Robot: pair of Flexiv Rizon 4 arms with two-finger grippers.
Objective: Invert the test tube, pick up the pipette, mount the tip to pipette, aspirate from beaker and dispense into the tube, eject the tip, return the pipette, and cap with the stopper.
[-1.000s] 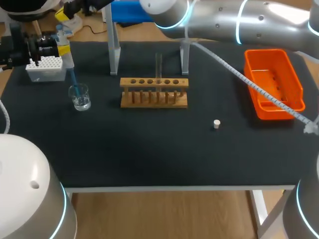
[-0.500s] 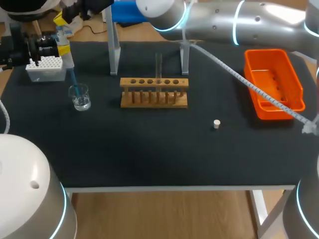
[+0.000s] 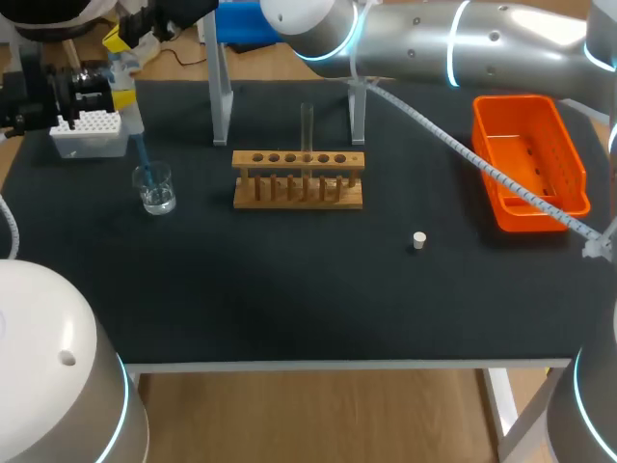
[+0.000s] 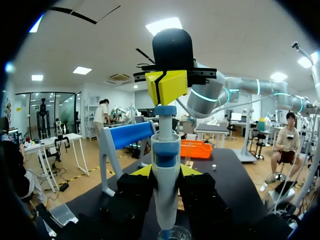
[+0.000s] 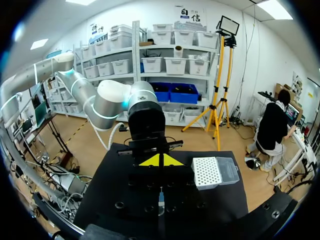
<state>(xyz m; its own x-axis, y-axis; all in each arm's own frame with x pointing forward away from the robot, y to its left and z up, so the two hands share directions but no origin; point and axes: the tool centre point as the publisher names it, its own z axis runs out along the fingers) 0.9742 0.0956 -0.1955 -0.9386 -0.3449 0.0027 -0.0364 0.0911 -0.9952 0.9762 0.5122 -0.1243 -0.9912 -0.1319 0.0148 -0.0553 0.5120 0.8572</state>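
Observation:
My left gripper (image 4: 165,172) is shut on the white and blue pipette (image 4: 165,165), which stands upright. In the head view that gripper (image 3: 104,93) is at the table's far left, and the pipette's blue tip (image 3: 141,154) dips into the glass beaker (image 3: 154,188). My right arm reaches across the back, and its gripper (image 4: 166,86) is shut, resting on the pipette's plunger (image 4: 165,110). From the right wrist view, its yellow tips (image 5: 160,160) are pressed together right above the pipette (image 5: 161,200). The test tube (image 3: 307,123) stands upright in the wooden rack (image 3: 299,180). The stopper (image 3: 418,240) lies alone on the mat.
A white tip box (image 3: 89,132) sits just behind the beaker. An orange bin (image 3: 527,162) is at the far right. Two grey stand posts (image 3: 220,92) rise behind the rack. A cable (image 3: 482,164) from my right arm hangs over the bin.
My right arm has shifted slightly left, and its gripper has come down a little onto the pipette's top. The left arm, pipette and beaker have stayed put.

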